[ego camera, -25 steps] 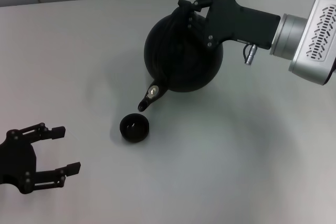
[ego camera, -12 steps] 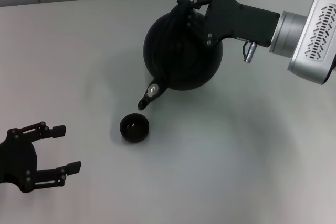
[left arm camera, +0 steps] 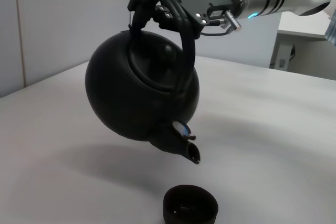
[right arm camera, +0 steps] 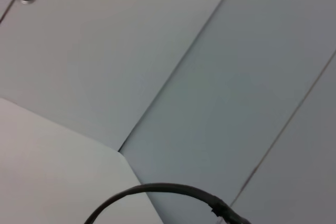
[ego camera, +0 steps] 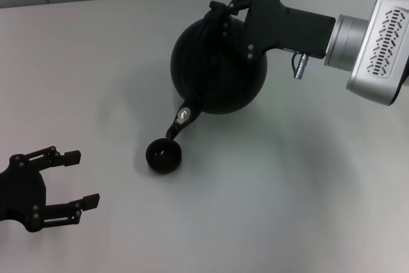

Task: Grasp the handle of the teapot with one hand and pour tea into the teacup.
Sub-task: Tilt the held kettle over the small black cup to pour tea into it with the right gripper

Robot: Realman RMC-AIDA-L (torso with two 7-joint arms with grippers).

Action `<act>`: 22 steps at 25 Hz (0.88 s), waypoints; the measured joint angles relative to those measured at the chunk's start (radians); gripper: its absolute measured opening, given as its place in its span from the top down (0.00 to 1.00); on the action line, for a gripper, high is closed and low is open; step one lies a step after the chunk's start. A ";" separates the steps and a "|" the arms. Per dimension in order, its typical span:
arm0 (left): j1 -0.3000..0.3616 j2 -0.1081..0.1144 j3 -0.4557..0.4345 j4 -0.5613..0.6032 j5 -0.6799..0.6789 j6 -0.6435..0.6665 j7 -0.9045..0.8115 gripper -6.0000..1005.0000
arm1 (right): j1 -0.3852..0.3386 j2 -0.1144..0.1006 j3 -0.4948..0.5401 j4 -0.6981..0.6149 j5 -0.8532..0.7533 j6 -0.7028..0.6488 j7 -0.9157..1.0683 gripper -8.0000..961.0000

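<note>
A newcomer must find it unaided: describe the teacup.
Start at the big black teapot, held tilted above the white table by the right gripper. Just below its spout sits the teacup: a small, round, handleless black bowl, the only thing standing on the table.

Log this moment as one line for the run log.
right gripper: shut on handle | teapot: lifted, tilted, spout above teacup | left gripper: open, idle
</note>
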 joint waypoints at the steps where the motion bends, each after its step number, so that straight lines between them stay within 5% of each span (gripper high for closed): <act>1: 0.000 0.000 0.000 0.000 0.000 -0.001 0.000 0.16 | 0.000 0.000 -0.003 -0.001 0.000 0.000 0.000 0.90; 22: -0.001 0.000 0.000 0.002 -0.003 -0.003 -0.004 0.16 | 0.000 0.001 -0.020 -0.005 0.002 0.002 -0.068 0.90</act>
